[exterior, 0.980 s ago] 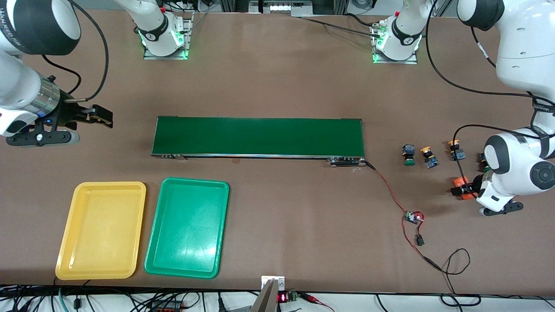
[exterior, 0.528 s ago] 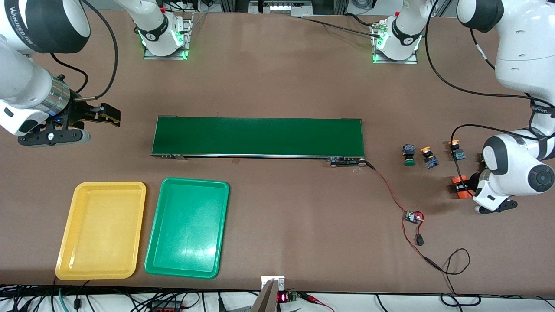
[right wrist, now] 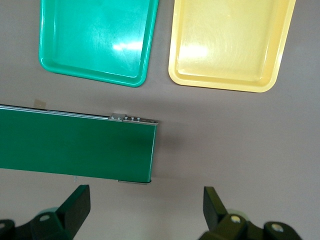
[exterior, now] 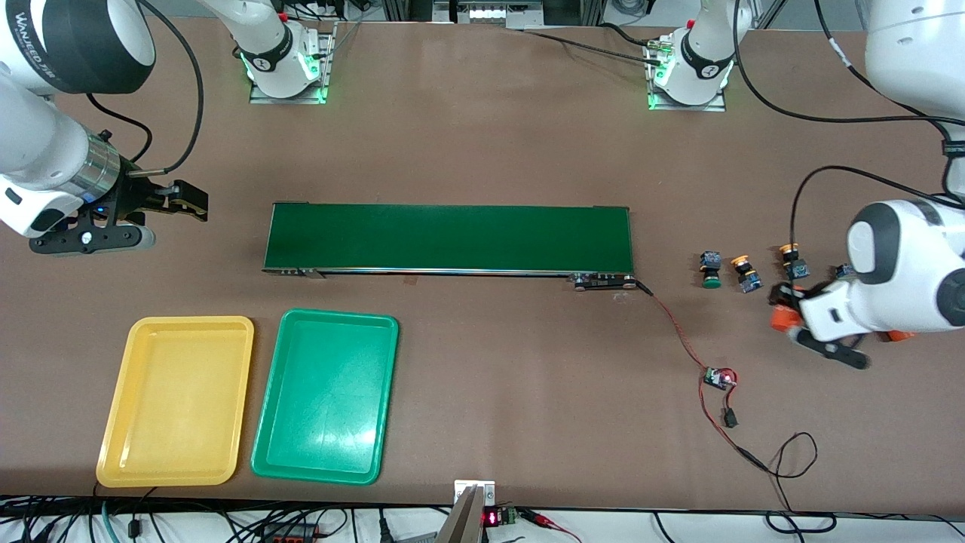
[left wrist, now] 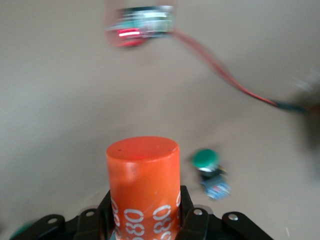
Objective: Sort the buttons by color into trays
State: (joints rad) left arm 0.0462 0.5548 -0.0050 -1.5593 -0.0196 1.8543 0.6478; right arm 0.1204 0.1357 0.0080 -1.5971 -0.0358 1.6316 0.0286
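While the front view shows only an orange patch at the left gripper (exterior: pixel 784 313), the left wrist view shows that gripper (left wrist: pixel 145 220) clamped on an upright orange cylinder (left wrist: pixel 143 187) with white print, held in the air over the table (exterior: pixel 482 136) at the left arm's end. That wrist view also catches one green button (left wrist: pixel 210 167) on the table below, and a small circuit board (left wrist: pixel 140 27) with a red wire (left wrist: pixel 220 75), blurred. The front view gives the row that the wrist camera misses: a green button (exterior: pixel 709 270), an orange button (exterior: pixel 745 273) and a second orange button (exterior: pixel 792 261) side by side between the belt (exterior: pixel 448 237) and the left arm, all apart from one another; a fourth dark body (exterior: pixel 843 271) is half hidden by the arm, so its cap colour cannot be told. The right gripper (exterior: pixel 177 202) waits in the air over the table at the right arm's end, and its wrist view shows its fingers (right wrist: pixel 75 205) wide apart with nothing between them. Under it that view shows the belt's end, the green tray (right wrist: pixel 97 42) and the yellow tray (right wrist: pixel 230 45). In the front view the yellow tray (exterior: pixel 113 422) and green tray (exterior: pixel 264 437) lie side by side, nearer the camera than the belt, with no button in either.
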